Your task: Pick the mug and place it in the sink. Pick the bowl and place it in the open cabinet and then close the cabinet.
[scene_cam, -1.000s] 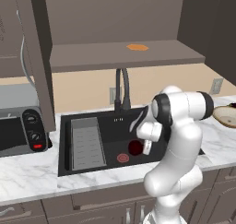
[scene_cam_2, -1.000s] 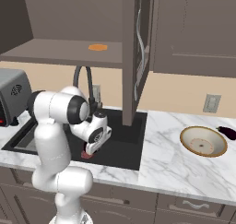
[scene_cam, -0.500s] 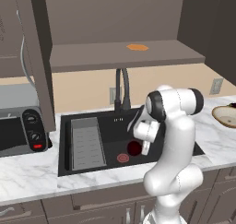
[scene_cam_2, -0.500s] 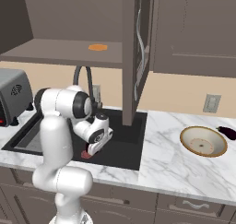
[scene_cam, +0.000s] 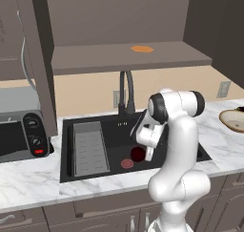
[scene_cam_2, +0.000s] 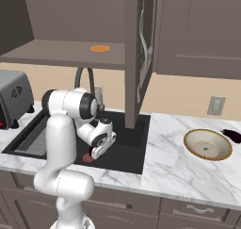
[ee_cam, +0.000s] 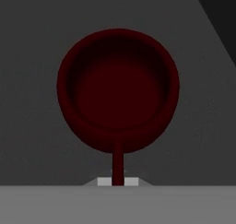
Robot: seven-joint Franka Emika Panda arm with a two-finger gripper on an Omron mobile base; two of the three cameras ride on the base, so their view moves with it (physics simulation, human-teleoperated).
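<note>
The gripper (scene_cam: 145,152) is clamped on the thin handle of the dark red mug (scene_cam: 137,153), which hangs low inside the black sink (scene_cam: 200,152), near the red drain (scene_cam: 127,163), likely so it can be set down gently. The arm folds at the elbow, wrist angled down into the basin. The tan bowl (scene_cam_2: 207,144) waits on the marble tabletop (scene_cam_2: 169,171), well apart from the open cabinet (scene_cam_2: 139,53).

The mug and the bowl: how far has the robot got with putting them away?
Nothing is finished yet. The gripper holds the mug by its handle, low over the sink, not released. The bowl sits on the counter, and the cabinet is open, so storing the bowl and closing up remain.
</note>
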